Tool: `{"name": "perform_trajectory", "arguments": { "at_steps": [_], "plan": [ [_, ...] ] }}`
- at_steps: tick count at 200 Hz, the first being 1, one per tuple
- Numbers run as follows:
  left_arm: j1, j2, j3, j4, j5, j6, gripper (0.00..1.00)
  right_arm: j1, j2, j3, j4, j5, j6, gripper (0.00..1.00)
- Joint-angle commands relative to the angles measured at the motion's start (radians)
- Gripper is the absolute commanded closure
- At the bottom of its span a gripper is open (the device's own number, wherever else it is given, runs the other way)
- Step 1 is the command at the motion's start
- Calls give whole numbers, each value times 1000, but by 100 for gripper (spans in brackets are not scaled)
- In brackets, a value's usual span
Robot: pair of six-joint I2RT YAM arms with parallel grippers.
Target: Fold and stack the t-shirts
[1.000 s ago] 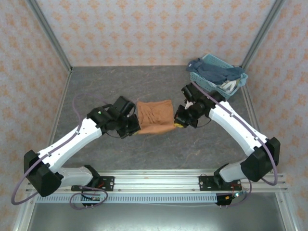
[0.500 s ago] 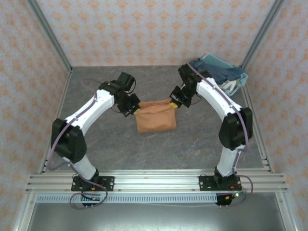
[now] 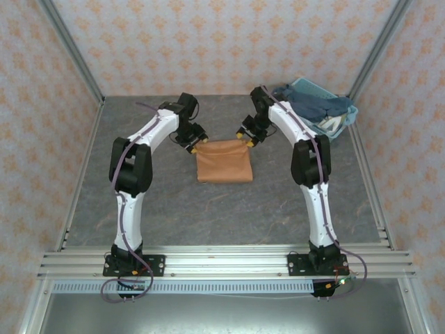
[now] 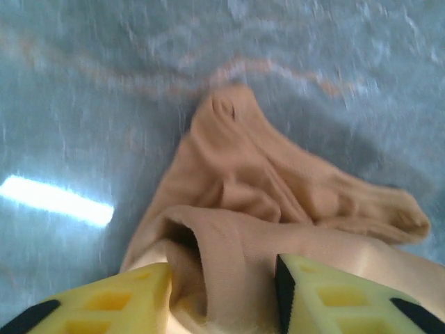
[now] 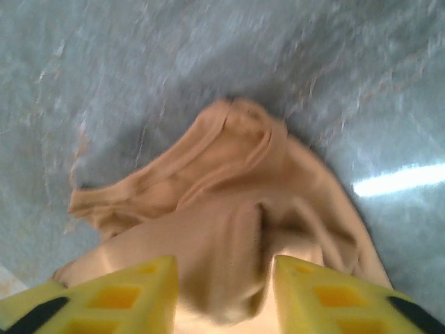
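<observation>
Your left gripper [image 4: 222,268] and right gripper [image 5: 224,263] are standing half-parted astride far corners of the folded orange-brown cloth t-shirt [image 3: 224,161], blur hiding any contact.

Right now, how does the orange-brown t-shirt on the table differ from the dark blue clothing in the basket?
The orange-brown t-shirt lies folded flat on the table; the dark blue clothing is crumpled in the light-blue basket, spilling over its rim. The left gripper and right gripper are at the orange-brown t-shirt's far corners; nothing touches the dark blue clothing. Both are soft cloth.
</observation>
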Motion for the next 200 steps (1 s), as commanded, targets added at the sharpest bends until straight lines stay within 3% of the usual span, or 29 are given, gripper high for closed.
{"name": "perform_trajectory", "arguments": {
  "at_steps": [1,19,56,77,106,132,163,200],
  "plan": [
    [11,-96,4,106,-65,33,48,-21,9,67,-45,68,2,51],
    [10,-194,-84,154,-95,42,43,-21,-58,9,-26,131,-11,49],
    [10,-373,-352,234,-91,-8,43,-5,-297,-337,199,170,26,48],
    [2,-386,-439,310,-35,-54,46,25,-354,-453,284,152,48,54],
    [-39,-319,-400,335,-8,-85,53,62,-372,-542,397,128,80,68],
    [-94,-244,-339,296,-9,-120,54,70,-344,-586,462,105,116,71],
    [-137,-214,-348,279,-45,-156,55,64,-278,-578,394,164,109,79],
    [-155,-259,-337,263,-102,-115,53,29,-251,-655,354,197,135,81]
  ]
}}
